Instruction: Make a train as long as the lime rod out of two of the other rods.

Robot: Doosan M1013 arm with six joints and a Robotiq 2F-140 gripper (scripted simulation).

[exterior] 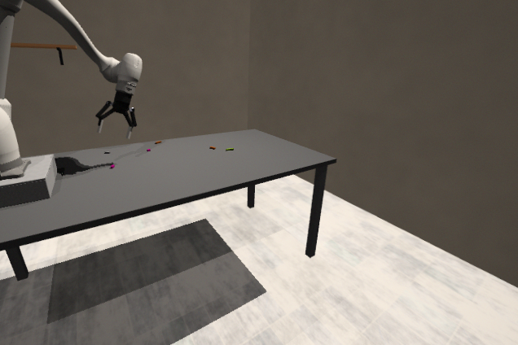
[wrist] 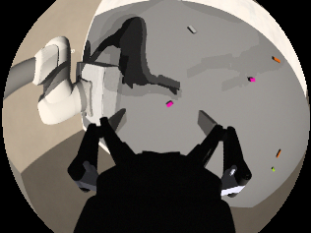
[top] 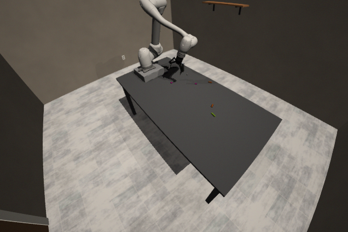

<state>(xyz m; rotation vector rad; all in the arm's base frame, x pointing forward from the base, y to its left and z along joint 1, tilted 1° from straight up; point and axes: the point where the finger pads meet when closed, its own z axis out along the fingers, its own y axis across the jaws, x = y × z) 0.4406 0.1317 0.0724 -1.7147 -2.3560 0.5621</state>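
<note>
A lime rod [top: 213, 114] [exterior: 229, 149] [wrist: 274, 170] lies flat near the middle of the dark table [top: 196, 144] [exterior: 188, 177]. An orange rod [top: 212, 105] [exterior: 212, 147] [wrist: 279, 152] lies just beside it, apart. A second orange rod [top: 209, 82] [exterior: 157, 141] [wrist: 276, 60] and a magenta rod [top: 195, 83] [exterior: 148, 149] [wrist: 251, 80] lie nearer the robot. Another magenta rod [top: 171, 82] [exterior: 111, 166] [wrist: 168, 103] lies close to the arm's shadow. A small grey rod [exterior: 107, 152] [wrist: 191, 29] lies toward the far edge. My gripper [top: 176, 65] [exterior: 114, 131] [wrist: 161, 115] is open and empty, hanging well above the table near the robot's base.
The robot's grey base block [top: 148, 74] [exterior: 24, 184] stands on the table end. A wooden shelf [top: 225, 4] hangs on the far wall. The table's far edge runs close behind the grey rod.
</note>
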